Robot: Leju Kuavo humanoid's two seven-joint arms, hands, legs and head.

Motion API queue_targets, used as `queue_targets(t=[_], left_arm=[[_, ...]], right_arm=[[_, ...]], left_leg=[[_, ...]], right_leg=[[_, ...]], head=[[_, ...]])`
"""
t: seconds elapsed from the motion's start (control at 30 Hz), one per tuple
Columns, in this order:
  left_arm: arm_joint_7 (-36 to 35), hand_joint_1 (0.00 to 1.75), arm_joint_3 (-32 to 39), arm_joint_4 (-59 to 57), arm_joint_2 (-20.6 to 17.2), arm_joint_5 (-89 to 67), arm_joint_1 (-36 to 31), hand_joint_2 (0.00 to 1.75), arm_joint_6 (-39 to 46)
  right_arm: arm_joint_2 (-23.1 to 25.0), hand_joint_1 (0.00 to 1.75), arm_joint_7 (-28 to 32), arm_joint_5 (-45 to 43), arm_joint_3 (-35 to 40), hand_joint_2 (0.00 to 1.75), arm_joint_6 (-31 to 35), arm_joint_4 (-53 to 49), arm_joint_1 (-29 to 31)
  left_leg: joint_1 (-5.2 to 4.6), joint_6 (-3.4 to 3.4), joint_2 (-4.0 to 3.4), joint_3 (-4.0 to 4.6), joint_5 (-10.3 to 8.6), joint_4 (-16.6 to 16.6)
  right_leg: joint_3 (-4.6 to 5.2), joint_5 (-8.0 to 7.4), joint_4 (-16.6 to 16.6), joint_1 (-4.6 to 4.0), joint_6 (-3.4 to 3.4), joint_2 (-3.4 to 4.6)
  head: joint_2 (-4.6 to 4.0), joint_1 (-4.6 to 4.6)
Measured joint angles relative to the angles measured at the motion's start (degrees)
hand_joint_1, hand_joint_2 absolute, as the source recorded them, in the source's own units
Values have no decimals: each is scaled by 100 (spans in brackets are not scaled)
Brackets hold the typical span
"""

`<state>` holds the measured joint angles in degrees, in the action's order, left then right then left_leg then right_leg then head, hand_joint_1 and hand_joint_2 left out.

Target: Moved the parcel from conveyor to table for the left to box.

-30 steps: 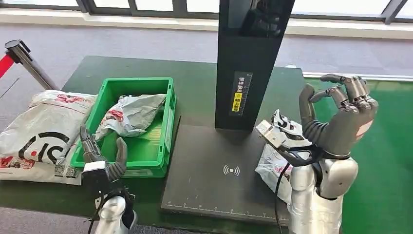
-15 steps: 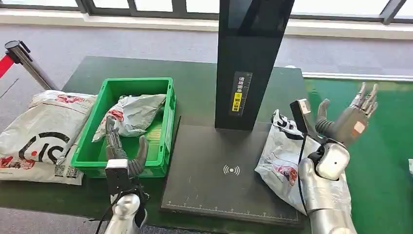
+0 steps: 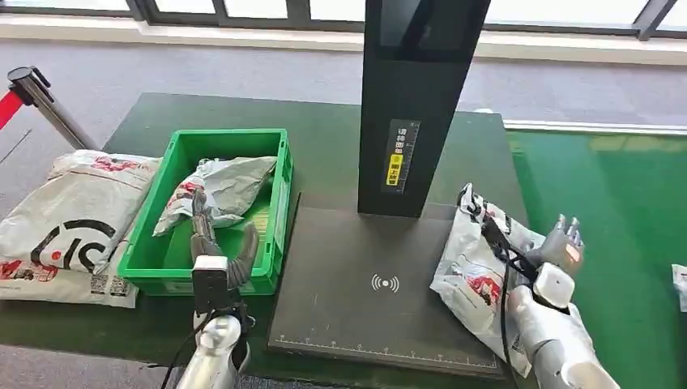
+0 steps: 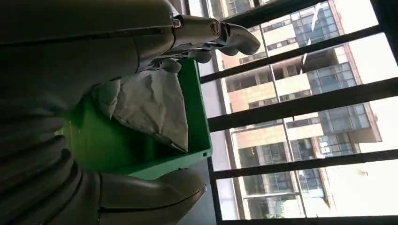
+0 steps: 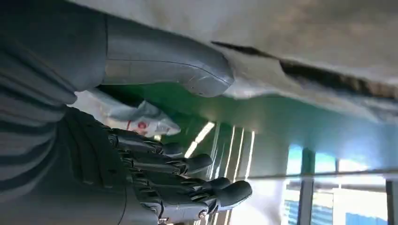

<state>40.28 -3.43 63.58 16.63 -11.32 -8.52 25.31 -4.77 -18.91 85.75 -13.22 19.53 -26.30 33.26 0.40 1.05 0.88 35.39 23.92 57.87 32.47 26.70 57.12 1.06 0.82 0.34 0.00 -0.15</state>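
The parcel (image 3: 474, 263), a white plastic mailer bag with red print, lies on the dark scanner mat (image 3: 356, 300), at the mat's right edge, next to the green conveyor (image 3: 640, 243). It is crumpled and sags flat, so I judge it soft, light and floppy, with a slick film surface that could slide between fingers. There is no stiff edge to hook; it will fold wherever it is lifted.

The right hand (image 3: 563, 247) sits just beside the parcel's conveyor side, fingers apart and holding nothing; in the right wrist view its thumb (image 5: 178, 70) lies close against the bag's pale skin (image 5: 305, 51) (touching or not, cannot tell).

The left hand (image 3: 217, 247) hovers over the near part of the green bin (image 3: 275, 162), fingers spread, empty. A grey bag (image 3: 223, 188) already lies inside the bin, just past the fingertips.

The best hold for the left hand is probably a bunched fold near the bag's middle or its thicker end, with fingers wrapped around gathered plastic instead of pinching a flat corner, which would likely slip or let the contents swing. A larger white bag (image 3: 61, 219) rests on the table left of the bin.
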Motion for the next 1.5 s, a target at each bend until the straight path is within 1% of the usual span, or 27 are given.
queue_targets(t=[0.1,0.13,0.23,0.33,0.43,0.7,0.93,1.0,1.1,1.17,1.23,1.3,1.4,1.47,1.5], left_arm=[[0,0,0,-46,7,-26,-17,175,-9],[0,0,0,-59,9,-42,-19,175,-9],[0,0,0,-103,9,-52,-33,175,-26],[0,0,0,-140,9,-55,-47,175,-26],[0,0,0,-162,9,-55,-52,175,-26],[0,0,0,-190,11,-55,-58,175,-26],[0,0,0,-221,11,-55,-63,175,-26],[0,0,0,-232,11,-55,-71,175,-26],[0,0,0,-236,11,-55,-73,175,0],[0,0,0,-236,11,-55,-73,175,11],[0,0,0,-234,13,-57,-72,175,11],[0,0,0,-232,13,-72,-71,175,11],[0,0,0,-232,13,-87,-71,175,11],[0,0,-2,-232,13,-85,-72,175,11],[0,0,-11,-232,13,-85,-74,175,13]], right_arm=[[0,0,590,-276,-270,175,-303,116,42],[0,175,832,-383,-368,175,-390,147,56],[0,175,1545,-673,-649,175,-706,232,86],[0,175,2000,-860,-868,175,-853,280,90],[2,175,2093,-910,-1017,175,-873,311,90],[-2,175,2110,-919,-1253,175,-873,334,132],[-4,175,2330,-1047,-1399,175,-906,359,129],[-2,175,2390,-1063,-1428,175,-849,361,124],[0,175,2598,-1155,-1498,175,-579,352,109],[55,175,2933,-1299,-1517,175,-328,317,101],[182,175,3777,-1689,-1574,175,-20,168,90],[356,175,4593,-2120,-1618,175,52,-56,95],[687,175,5192,-2519,-1618,175,-150,-538,66],[961,175,5378,-2656,-1549,175,-313,-991,25],[1090,175,5378,-2678,-1442,175,-372,-1244,-10]], left_leg=[[0,0,-5,-1,0,0],[0,0,-5,-1,0,0],[0,0,-6,-3,0,0],[0,0,-8,-5,-1,0],[0,1,-9,-5,-1,0],[0,2,-17,-5,0,0],[1,19,-62,-9,12,-1],[2,19,-69,-10,12,-1],[3,20,-69,-10,11,-2],[3,20,-69,-10,11,-3],[3,21,-66,-8,10,-3],[3,22,-64,-9,10,-3],[10,24,-57,-7,7,-3],[10,25,-59,-8,6,-3],[10,25,-59,-8,7,-3]], right_leg=[[-1,0,0,0,0,0],[-1,0,0,-1,0,0],[-1,-1,0,-1,0,3],[-2,-2,0,-2,0,6],[-2,-2,1,-2,0,6],[0,-2,1,-6,-1,14],[14,-8,3,-20,-11,63],[18,-10,5,-21,-14,69],[18,-10,11,-22,-14,69],[19,-10,13,-22,-14,69],[19,-9,16,-22,-15,67],[18,-9,18,-22,-15,65],[15,-7,19,-21,-18,60],[15,-7,19,-20,-18,62],[16,-7,20,-20,-18,62]], head=[[0,0],[0,0],[0,0],[0,0],[0,-2],[0,0],[0,0],[0,-2],[0,0],[0,0],[0,0],[0,0],[0,0],[0,0],[0,0]])
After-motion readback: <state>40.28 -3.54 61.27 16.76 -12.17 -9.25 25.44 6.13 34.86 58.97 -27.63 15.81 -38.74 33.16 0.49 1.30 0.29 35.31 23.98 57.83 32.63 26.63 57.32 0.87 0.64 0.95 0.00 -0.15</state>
